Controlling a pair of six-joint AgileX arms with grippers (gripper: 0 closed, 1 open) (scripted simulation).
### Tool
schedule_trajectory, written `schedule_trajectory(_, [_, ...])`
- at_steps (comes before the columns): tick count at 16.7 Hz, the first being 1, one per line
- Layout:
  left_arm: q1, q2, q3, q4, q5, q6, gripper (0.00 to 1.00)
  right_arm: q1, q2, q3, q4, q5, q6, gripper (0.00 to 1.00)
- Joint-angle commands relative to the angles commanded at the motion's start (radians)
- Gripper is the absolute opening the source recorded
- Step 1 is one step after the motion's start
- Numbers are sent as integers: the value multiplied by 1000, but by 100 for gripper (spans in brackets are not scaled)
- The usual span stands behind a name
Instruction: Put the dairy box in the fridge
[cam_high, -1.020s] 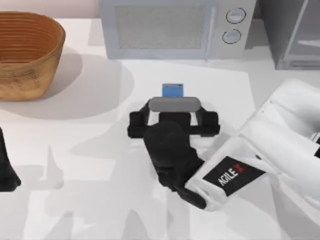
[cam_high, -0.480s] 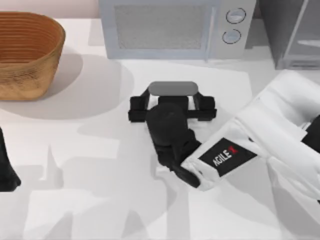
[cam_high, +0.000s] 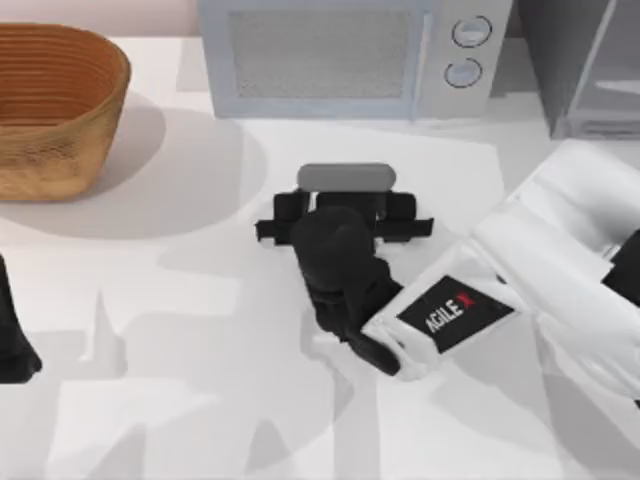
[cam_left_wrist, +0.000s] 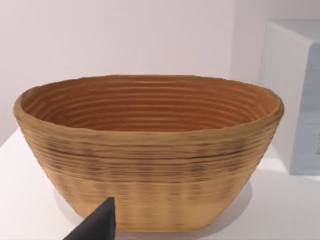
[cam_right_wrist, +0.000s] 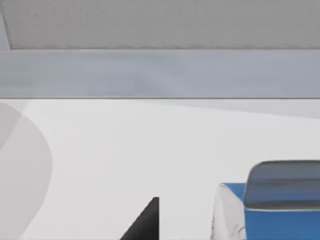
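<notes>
The dairy box (cam_right_wrist: 272, 226), a blue carton, stands close in front of the right wrist camera, partly behind a grey blurred part. In the top view it is hidden under my right gripper (cam_high: 345, 210), which hangs over the table's middle, in front of the microwave. Its jaws are drawn in around the box but stay open; a dark fingertip (cam_right_wrist: 149, 221) stands apart from the carton's edge. The fridge (cam_high: 590, 70) is at the back right corner. My left gripper (cam_high: 12, 340) is parked at the left edge.
A silver-white microwave (cam_high: 340, 55) with two dials runs along the back, just beyond the gripper. A woven basket (cam_high: 50, 100) stands at the back left, close before the left wrist camera (cam_left_wrist: 150, 150). Bare table lies in front.
The right gripper moved toward the microwave and covered the blue carton from above. Since half a second ago its jaws have drawn inward. The left arm stayed still.
</notes>
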Motion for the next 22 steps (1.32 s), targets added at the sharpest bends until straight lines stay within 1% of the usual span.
schedule_trajectory(7, [0, 0, 0, 0, 0, 0, 100, 0, 0, 0, 0, 0, 0, 2])
schedule_trajectory(8, [0, 0, 0, 0, 0, 0, 100, 0, 0, 0, 0, 0, 0, 0])
schedule_trajectory(17, [0, 0, 0, 0, 0, 0, 100, 3, -4, 0, -3, 0, 1, 0])
schedule_trajectory(19, [0, 0, 0, 0, 0, 0, 100, 4, -40, 8, -38, -2, 3, 0])
schedule_trajectory(22, [0, 0, 0, 0, 0, 0, 100, 4, -146, 25, -151, -4, 6, 0])
